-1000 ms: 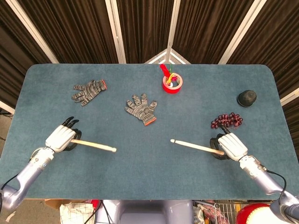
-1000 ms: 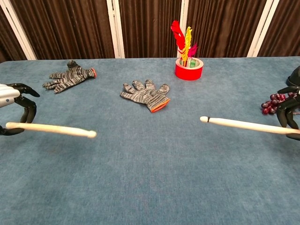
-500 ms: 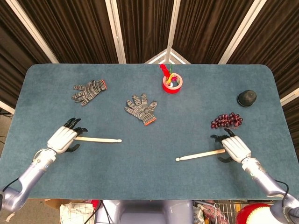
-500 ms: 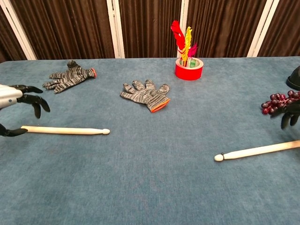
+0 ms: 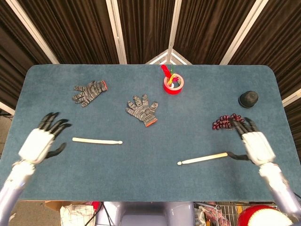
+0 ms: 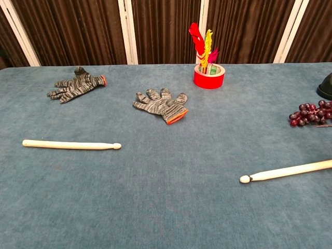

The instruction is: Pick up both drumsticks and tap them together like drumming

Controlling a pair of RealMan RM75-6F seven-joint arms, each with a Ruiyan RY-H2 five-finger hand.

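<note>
Head view: we see both hands, fingers spread, holding nothing. Left hand (image 5: 40, 141) sits at the left table edge, just left of the left stick (image 5: 97, 140), not touching it. Right hand (image 5: 254, 143) is at the right side; its thumb reaches toward the butt of the right stick (image 5: 203, 158), contact we can't tell. Both sticks lie flat on the table (image 5: 150, 183), well apart, tips pointing inward. Right hand's fingertips are well above the grapes (image 5: 225, 121), only overlapping them in view. Also visible: two gloves (image 5: 143, 109) (image 5: 89, 92), red cup (image 5: 173, 84) with feathers, dark dome (image 5: 248, 98) far right. Chest view: neither hand shows here, only the head view has them. What we get instead is the low angle: left stick (image 6: 71, 144) is pale wood, straight, rounded bead tip to the right; right stick (image 6: 286, 171) lies slightly slanted, bead tip left, butt running off the right edge. Cup (image 6: 209, 75) feathers read red, yellow, pink.
</note>
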